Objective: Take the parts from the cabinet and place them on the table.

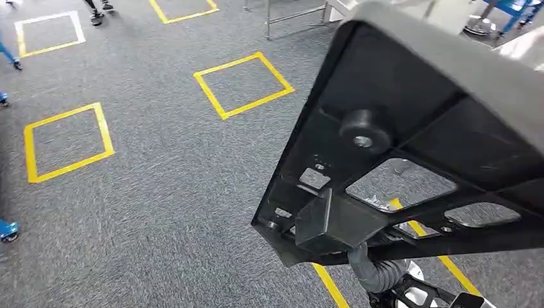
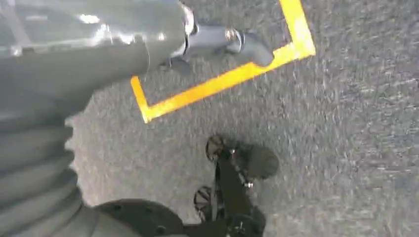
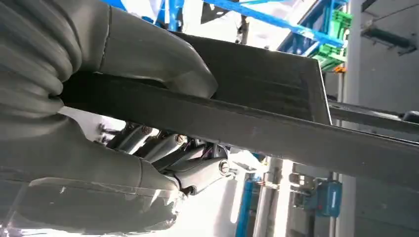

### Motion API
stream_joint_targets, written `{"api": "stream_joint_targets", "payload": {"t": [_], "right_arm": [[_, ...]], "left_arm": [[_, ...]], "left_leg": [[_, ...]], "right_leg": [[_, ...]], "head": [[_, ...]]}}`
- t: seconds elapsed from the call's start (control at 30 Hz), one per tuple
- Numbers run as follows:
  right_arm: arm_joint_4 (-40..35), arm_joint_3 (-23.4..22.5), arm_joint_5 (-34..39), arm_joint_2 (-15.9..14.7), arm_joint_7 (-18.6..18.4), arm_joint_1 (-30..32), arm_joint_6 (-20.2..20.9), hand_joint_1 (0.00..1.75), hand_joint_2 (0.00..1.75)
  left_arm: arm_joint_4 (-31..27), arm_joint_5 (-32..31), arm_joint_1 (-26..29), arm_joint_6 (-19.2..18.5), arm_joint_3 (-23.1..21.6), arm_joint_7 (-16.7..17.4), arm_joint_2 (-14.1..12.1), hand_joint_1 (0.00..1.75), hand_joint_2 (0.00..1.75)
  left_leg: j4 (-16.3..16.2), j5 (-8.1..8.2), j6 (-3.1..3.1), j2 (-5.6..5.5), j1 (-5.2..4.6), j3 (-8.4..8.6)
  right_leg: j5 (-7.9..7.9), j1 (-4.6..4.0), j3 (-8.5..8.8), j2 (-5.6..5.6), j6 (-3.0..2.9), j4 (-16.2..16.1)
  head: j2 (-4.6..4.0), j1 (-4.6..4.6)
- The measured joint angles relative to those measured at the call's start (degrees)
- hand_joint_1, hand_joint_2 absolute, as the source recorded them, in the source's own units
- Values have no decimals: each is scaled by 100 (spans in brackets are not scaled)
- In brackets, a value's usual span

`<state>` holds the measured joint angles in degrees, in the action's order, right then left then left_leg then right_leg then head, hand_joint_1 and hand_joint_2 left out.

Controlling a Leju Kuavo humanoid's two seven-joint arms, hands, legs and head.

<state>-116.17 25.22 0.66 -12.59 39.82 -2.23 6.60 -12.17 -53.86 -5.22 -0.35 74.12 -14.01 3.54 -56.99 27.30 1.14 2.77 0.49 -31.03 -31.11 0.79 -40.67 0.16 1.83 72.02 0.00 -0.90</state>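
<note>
A large black plastic part (image 1: 417,147) with ribs, cut-out windows and a round rubber knob fills the right side of the head view, tilted up above the floor. My right hand (image 3: 148,148) grips its edge (image 3: 276,133), with the thick thumb (image 3: 163,69) on one face and the darker fingers (image 3: 197,170) curled against the other. Below the part, my right arm's ribbed wrist (image 1: 377,273) comes up to it. My left hand (image 2: 148,44) hangs over the carpet with a finger (image 2: 242,42) stretched out and nothing in it.
Grey carpet (image 1: 160,192) carries yellow tape squares (image 1: 242,85), (image 1: 67,142). Metal frame legs (image 1: 296,15) stand at the far side, a person's feet (image 1: 97,11) at the far left, blue wheeled bases (image 1: 8,230) by the left edge. Blue racking with green bins (image 3: 336,34) lies beyond the part.
</note>
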Motion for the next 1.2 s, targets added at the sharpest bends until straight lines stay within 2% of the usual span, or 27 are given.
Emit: {"api": "stream_joint_targets", "payload": {"t": [0.03, 0.07, 0.1, 0.23, 0.27, 0.3, 0.33, 0.4, 0.43, 0.47, 0.53, 0.57, 0.6, 0.63, 0.73, 0.77, 0.83, 0.87, 0.9, 0.93, 0.97, 1.0, 1.03, 1.07, 1.1, 1.13, 1.2], "right_arm": [[46, -24, 68, 0, 0, -35, 66, 175, 175], [116, -55, 122, 0, 0, -112, 123, 175, 175], [199, -94, 157, 2, 0, -198, 157, 175, 175], [509, -277, 181, 57, -2, -318, 164, 175, 175], [546, -315, 181, 65, -2, -311, 179, 175, 175], [579, -341, 181, 74, 2, -327, 190, 175, 175], [619, -354, 181, 101, 2, -343, 205, 175, 175], [692, -415, 181, 136, 0, -328, 244, 175, 175], [730, -439, 179, 138, 0, -317, 262, 175, 175], [758, -457, 177, 142, 0, -303, 264, 175, 175], [806, -500, 147, 164, 0, -295, 293, 175, 175], [811, -518, 122, 177, 0, -294, 302, 175, 175], [811, -536, 96, 197, 2, -294, 315, 175, 175], [811, -551, 76, 210, 0, -300, 337, 175, 175], [811, -603, 70, 223, 0, -264, 365, 175, 175], [809, -640, 70, 223, 0, -260, 363, 175, 175], [806, -699, 72, 223, 2, -273, 345, 175, 175], [804, -719, 68, 227, 2, -264, 337, 175, 175], [804, -736, 55, 227, 2, -234, 328, 175, 175], [804, -761, 41, 227, 2, -193, 315, 175, 175], [802, -787, 33, 227, 2, -138, 293, 175, 175], [800, -811, 26, 227, 2, -100, 278, 175, 175], [789, -833, 15, 227, 2, -76, 262, 175, 175], [769, -848, 13, 227, 2, -60, 256, 175, 175], [743, -863, 13, 227, 2, -52, 253, 175, 175], [736, -872, 11, 227, 2, -56, 253, 175, 175], [708, -887, 9, 227, 4, -29, 253, 175, 175]], "left_arm": [[0, -11, -7, 0, 0, 4, 0, 0, 175], [0, -15, -12, 0, -2, 4, 2, 0, 175], [0, -17, -14, -2, -2, 7, 4, 0, 175], [0, -35, -47, -17, -4, -24, 4, 0, 175], [0, -35, -55, -18, -7, -31, 2, 0, 175], [0, -37, -57, -17, -7, -39, -4, 0, 175], [0, -57, -49, -17, -7, -44, -2, 0, 175], [0, -74, -20, -18, -7, -42, -2, 0, 175], [0, -83, -4, -17, -7, -33, -4, 0, 175], [0, -85, 3, -17, -9, -22, -4, 0, 175], [0, -87, -9, -17, -13, -7, -15, 0, 175], [0, -90, -13, -18, -15, -4, -18, 0, 175], [0, -92, -8, -17, -15, -4, -20, 0, 175], [0, -94, -9, -17, -15, -4, -20, 0, 175], [0, -122, -19, 2, -26, -31, -20, 0, 175], [0, -129, -31, 26, -35, -48, -13, 0, 175], [0, -129, -39, 52, -37, -83, -31, 0, 175], [0, -129, -28, 83, -37, -107, -63, 0, 175], [0, -125, -19, 111, -37, -116, -98, 0, 175], [0, -107, -12, 144, -35, -120, -150, 0, 175], [0, -74, -13, 164, -35, -125, -201, 0, 175], [0, -68, -20, 190, -33, -125, -245, 0, 175], [0, -57, -27, 210, -33, -122, -291, 0, 175], [0, -35, -33, 227, -31, -114, -339, 0, 175], [0, -15, -36, 232, -26, -112, -385, 0, 175], [-2, -13, -33, 236, -22, -112, -441, 0, 175], [-7, -5, -35, 245, -11, -98, -540, 0, 175]], "left_leg": [[-1, 12, -7, 56, -2, 12], [-1, 23, -24, 117, -9, 34], [-2, 38, -47, 162, -27, 49], [28, 61, -164, 367, -49, 110], [-3, 115, -207, 314, -37, 98], [-156, 233, -226, 70, -23, 63], [-525, 463, -236, -109, -14, -100], [-1510, 892, -267, -225, 1, -574], [-1833, 952, -275, -228, 1, -747], [-1850, 855, -274, -230, 5, -781], [-1121, 343, -256, -262, 19, -494], [-626, 81, -246, -351, 32, -276], [-183, -51, -230, -655, 65, -108], [-41, 8, -218, -719, 77, -40], [-84, 4, -145, -577, 30, -59], [-13, -41, -76, -494, 73, -44], [12, -55, -7, -367, 57, -36], [11, -52, 0, -292, 44, -40], [10, -47, 6, -219, 34, -42], [8, -43, 9, -150, 29, -44], [6, -39, 5, -75, 28, -43], [3, -29, -2, -8, 28, -38], [-1, -17, -16, 55, 28, -29], [-4, -2, -34, 109, 28, -11], [-7, 16, -58, 155, 13, 13], [-16, 38, -93, 207, -26, 20], [-11, 49, -162, 312, -18, 41]], "right_leg": [[241, -7, 276, -55, -21, -514], [463, -24, 601, -204, -62, -1101], [414, -81, 760, -516, -117, -1432], [470, -127, 726, -254, -203, -1451], [510, -47, 773, -197, -252, -1515], [523, -47, 782, -158, -286, -1532], [533, -43, 773, -102, -311, -1530], [534, -49, 760, 45, -322, -1525], [534, -52, 758, 124, -322, -1516], [533, -52, 762, 202, -322, -1508], [521, -44, 778, 358, -304, -1489], [512, -40, 787, 425, -289, -1475], [499, -31, 771, 486, -265, -1458], [493, -64, 730, 567, -227, -1403], [552, -18, 663, 728, -106, -1440], [537, -15, 649, 742, -67, -1423], [246, -38, 470, 195, -37, -1020], [6, -26, 249, 82, -18, -555], [-190, -9, 31, 48, -4, -85], [-297, 3, -144, 40, 9, 275], [-262, 13, -198, 33, 17, 382], [-100, 13, -93, 14, 17, 172], [141, 12, 146, -23, 6, -284], [374, 7, 445, -124, -13, -837], [513, -15, 720, -354, -43, -1320], [442, -79, 752, -457, -72, -1412], [469, -90, 707, -302, -137, -1410]], "head": [[0, -2], [0, -2], [0, 4], [0, 2], [0, 9], [0, 11], [0, 22], [0, 31], [0, 37], [0, 37], [0, 37], [0, 35], [0, 44], [0, 42], [0, 44], [0, 50], [0, -13], [0, -7], [0, -11], [0, -9], [0, -11], [0, -11], [0, -11], [0, -11], [0, -11], [0, -9], [0, -2]]}}
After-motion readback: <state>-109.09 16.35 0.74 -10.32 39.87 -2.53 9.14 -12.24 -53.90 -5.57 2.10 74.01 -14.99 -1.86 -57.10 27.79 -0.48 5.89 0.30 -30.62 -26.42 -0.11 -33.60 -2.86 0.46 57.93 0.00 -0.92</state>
